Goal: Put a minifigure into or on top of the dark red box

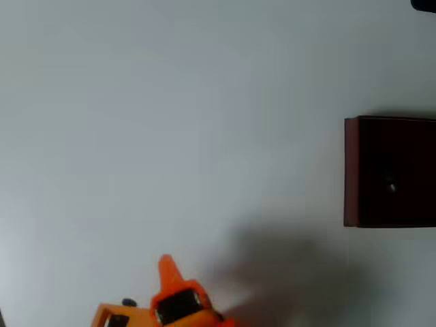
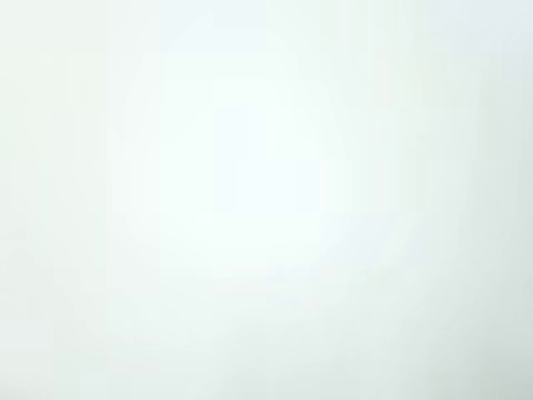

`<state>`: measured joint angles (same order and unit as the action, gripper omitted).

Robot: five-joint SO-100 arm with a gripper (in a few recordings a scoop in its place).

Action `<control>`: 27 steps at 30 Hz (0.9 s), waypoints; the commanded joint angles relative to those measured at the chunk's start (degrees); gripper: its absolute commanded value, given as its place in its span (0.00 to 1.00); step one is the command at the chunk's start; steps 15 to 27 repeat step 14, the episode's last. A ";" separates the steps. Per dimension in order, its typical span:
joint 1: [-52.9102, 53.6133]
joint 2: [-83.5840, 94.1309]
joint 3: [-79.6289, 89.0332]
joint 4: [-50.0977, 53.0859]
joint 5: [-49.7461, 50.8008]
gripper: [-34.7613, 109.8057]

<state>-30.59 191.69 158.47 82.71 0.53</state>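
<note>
sitting inside the box: figure

minifigure (image 1: 391, 185) lies as a tiny grey speck on the dark floor of the dark red box (image 1: 351, 170) at right edge, overhead view. orange gripper (image 1: 165, 262) low at bottom centre, well apart; can't tell if spread or pressed together. wrist view blank white.

Cam setup: 1 overhead, 1 wrist.
Overhead looks straight down on white table (image 1: 170, 122), fairly far; dark red box (image 1: 351, 170) cut by right edge, orange arm (image 1: 174, 300) at bottom edge. Wrist cam sees blank white; overlap w/ overhead can't be told.
</note>
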 commanded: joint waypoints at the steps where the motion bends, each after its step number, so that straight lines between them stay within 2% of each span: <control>1: -3.34 0.88 5.54 -2.55 -0.62 0.24; 11: -1.41 0.62 13.89 -6.24 1.85 0.24; 27: -0.35 0.62 13.71 -5.54 2.37 0.24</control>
